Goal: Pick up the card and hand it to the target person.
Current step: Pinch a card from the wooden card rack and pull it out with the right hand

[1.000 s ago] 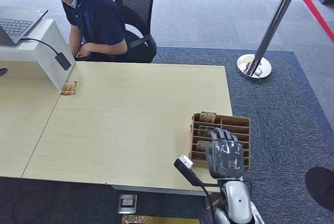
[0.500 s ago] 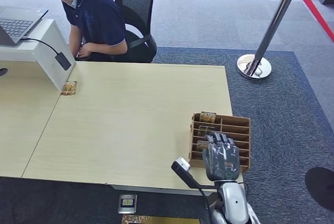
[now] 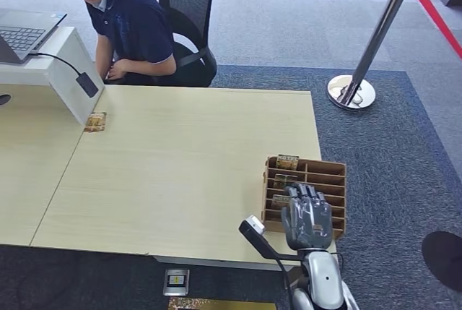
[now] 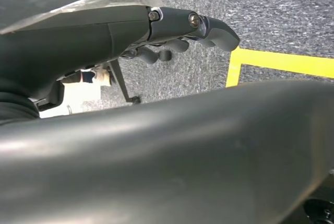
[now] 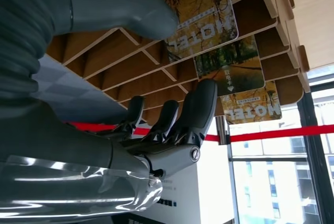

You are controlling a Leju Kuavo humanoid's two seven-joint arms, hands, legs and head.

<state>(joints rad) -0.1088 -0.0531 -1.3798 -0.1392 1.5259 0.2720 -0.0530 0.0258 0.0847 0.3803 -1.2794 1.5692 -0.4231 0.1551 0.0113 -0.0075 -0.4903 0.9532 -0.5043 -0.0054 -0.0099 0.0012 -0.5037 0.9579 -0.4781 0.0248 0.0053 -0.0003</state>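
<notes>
A wooden slotted rack point(image 3: 327, 173) stands on the table's near right corner with several autumn-print hotel cards point(image 3: 287, 161) in its slots. My right hand point(image 3: 307, 216) hovers over the rack's near side, palm down. In the right wrist view its thumb point(image 5: 130, 4) reaches the edge of the nearest card point(image 5: 204, 10), while the darker fingers point(image 5: 201, 104) stay spread apart from the other cards point(image 5: 230, 65); nothing is gripped. The target person point(image 3: 131, 21) sits at the table's far left. My left hand point(image 4: 177, 31) hangs over the carpet, holding nothing.
Another card point(image 3: 95, 122) lies on the table by a white stand point(image 3: 65, 71) carrying a laptop point(image 3: 22, 32). A black office chair point(image 3: 188, 6) is behind the person. A metal stanchion point(image 3: 351, 92) with red tape stands on the carpet at the far right.
My right hand has drawn back a little toward me and sunk slightly over the rack. The person and the cards have stayed put.
</notes>
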